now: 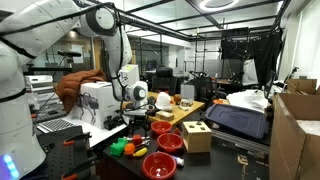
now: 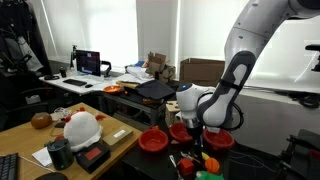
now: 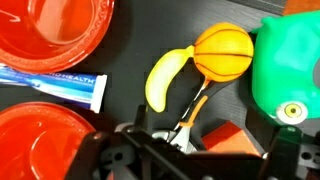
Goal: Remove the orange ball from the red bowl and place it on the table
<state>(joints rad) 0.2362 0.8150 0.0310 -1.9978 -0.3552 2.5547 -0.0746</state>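
The orange ball (image 3: 222,50) lies on the black table (image 3: 130,60), not in any bowl; it touches a yellow banana toy (image 3: 165,78) and sits beside a green toy (image 3: 290,70). Two red bowls show in the wrist view, at the top left (image 3: 55,35) and bottom left (image 3: 40,140), both empty where visible. My gripper (image 3: 200,140) hovers above the table just short of the ball, open and holding nothing. In an exterior view the gripper (image 1: 137,112) hangs over the toys beside three red bowls (image 1: 171,142). It also shows in an exterior view (image 2: 195,135).
A toothpaste tube (image 3: 50,85) lies between the two bowls. Orange-handled pliers (image 3: 190,105) and a red block (image 3: 230,135) lie under the gripper. A tan wooden box with holes (image 1: 196,135) stands beside the bowls. A light wooden tabletop (image 2: 30,135) holds a white helmet.
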